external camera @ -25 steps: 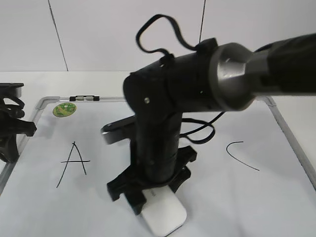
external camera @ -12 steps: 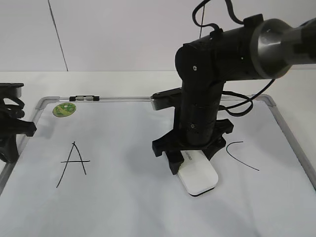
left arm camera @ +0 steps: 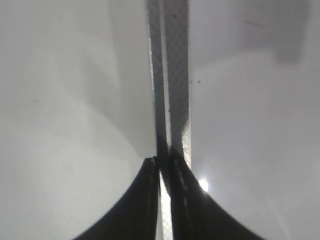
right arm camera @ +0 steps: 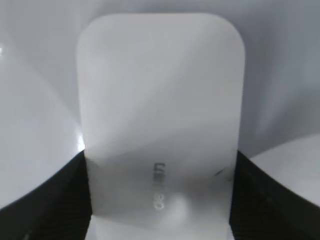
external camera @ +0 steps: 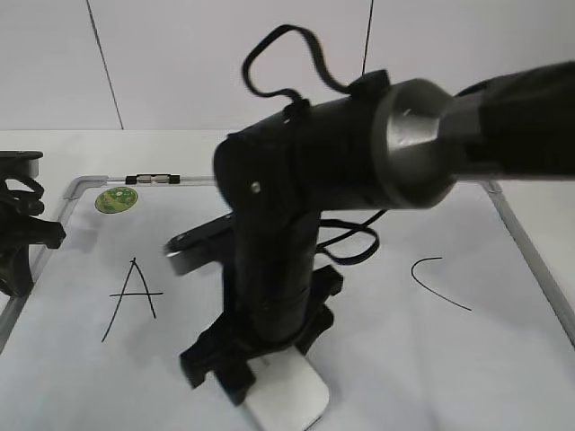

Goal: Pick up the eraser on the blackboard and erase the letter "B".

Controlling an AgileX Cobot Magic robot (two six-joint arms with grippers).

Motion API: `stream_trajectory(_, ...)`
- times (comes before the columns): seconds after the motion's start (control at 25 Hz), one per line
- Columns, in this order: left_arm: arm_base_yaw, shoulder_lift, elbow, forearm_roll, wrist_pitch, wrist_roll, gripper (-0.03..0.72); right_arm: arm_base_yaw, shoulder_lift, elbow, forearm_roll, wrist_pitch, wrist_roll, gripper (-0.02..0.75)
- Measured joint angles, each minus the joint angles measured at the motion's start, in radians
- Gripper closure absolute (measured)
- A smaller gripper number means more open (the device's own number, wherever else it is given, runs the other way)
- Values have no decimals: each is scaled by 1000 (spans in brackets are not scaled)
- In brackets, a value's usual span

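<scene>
My right gripper is shut on the white eraser and presses it on the blackboard near the front middle. The right wrist view shows the eraser filling the frame between the black fingers, with its grey logo showing. No letter "B" shows on the board; the spot between the black "A" and the black "C" is partly hidden by my right arm. My left gripper rests at the board's left edge, with its fingers shut over the metal frame.
A round green sticker sits in the board's far left corner next to a small black clip on the frame. A grey wall stands behind the white table.
My right arm swung right toward the "C" half a second ago and has come back left and nearer the front edge with the eraser. The left arm has not moved.
</scene>
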Motion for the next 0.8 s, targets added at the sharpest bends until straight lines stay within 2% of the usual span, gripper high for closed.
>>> stream_trajectory(0.04, 0, 0, 0, 0, 0, 0, 663, 50, 4, -6, 7, 1, -5, 192)
stream_trajectory(0.16, 0, 0, 0, 0, 0, 0, 663, 125, 12, -24, 22, 2, -7, 192)
stream_trajectory(0.32, 0, 0, 0, 0, 2, 0, 663, 139, 19, -41, 28, 0, -11, 192)
stream_trajectory(0.6, 0, 0, 0, 0, 5, 0, 663, 56, 21, -45, -3, -5, -9, 193)
stream_trajectory(0.8, 0, 0, -2, 0, 7, 0, 663, -68, 21, -47, -8, -11, -7, 193)
